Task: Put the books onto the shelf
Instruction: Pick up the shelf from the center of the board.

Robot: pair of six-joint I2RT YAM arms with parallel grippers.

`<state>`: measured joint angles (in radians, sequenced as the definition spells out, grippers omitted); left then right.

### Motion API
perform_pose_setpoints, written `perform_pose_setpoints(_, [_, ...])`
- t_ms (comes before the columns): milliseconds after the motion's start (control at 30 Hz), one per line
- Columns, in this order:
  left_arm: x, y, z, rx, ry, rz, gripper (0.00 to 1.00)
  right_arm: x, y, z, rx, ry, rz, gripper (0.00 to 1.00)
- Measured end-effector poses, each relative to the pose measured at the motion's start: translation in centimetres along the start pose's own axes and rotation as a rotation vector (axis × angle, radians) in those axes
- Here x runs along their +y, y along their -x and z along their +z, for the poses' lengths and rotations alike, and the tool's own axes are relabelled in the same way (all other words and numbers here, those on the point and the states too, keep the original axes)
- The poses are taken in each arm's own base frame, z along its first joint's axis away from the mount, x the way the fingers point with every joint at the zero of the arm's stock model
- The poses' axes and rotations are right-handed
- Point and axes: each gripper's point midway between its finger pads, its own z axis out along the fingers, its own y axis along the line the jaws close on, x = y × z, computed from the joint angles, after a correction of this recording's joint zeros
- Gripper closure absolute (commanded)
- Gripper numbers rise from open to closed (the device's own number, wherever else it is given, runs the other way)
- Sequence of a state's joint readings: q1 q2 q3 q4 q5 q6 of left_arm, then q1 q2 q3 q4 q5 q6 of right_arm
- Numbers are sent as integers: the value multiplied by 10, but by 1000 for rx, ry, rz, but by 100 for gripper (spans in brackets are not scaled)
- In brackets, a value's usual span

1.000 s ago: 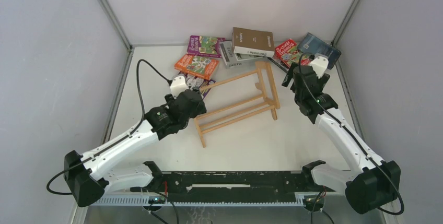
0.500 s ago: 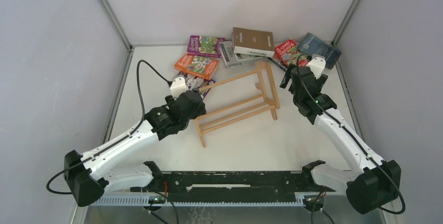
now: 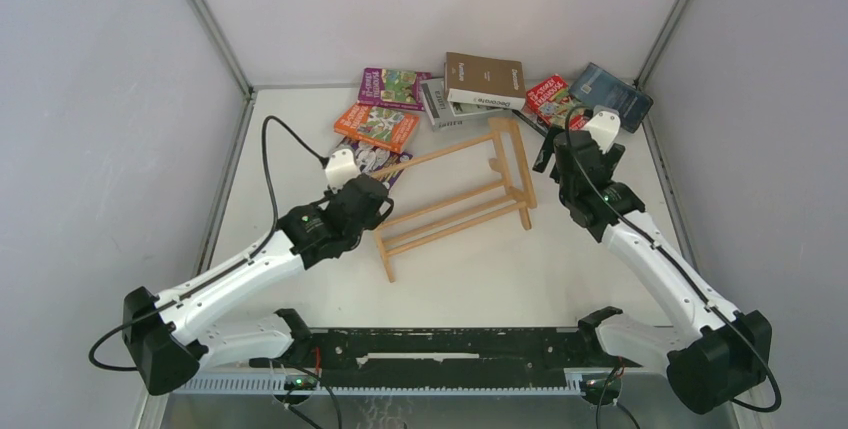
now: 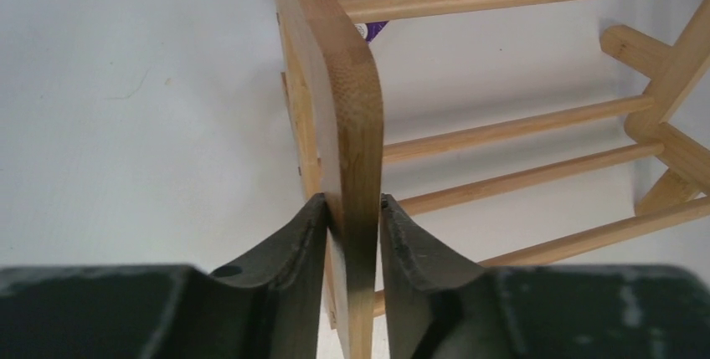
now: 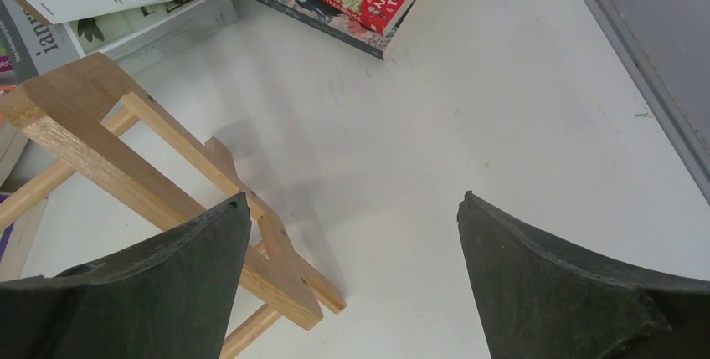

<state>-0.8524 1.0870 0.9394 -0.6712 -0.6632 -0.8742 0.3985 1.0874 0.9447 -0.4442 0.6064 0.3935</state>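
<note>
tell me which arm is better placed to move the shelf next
Left, probably. The left end effector grips the shelf by its side board; the right end effector hangs open over the table beside the other end, holding nothing.

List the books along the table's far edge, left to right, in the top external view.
purple book → brown book → red book → dark blue book
</note>
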Motion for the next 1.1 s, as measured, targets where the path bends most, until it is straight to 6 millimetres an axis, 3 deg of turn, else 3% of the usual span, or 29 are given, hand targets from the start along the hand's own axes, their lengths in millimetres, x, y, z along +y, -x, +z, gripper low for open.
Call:
perform_pose_setpoints(333, [5, 2, 6, -13, 73, 56, 100, 0, -2, -7, 4, 8, -9, 1])
perform_pose_setpoints(633, [19, 4, 2, -23, 134, 73, 100, 6, -1, -13, 1, 42, -11, 1])
perform_pose_setpoints(1100, [81, 6, -24, -68, 374, -49, 100, 17, 7, -32, -25, 132, 9, 1])
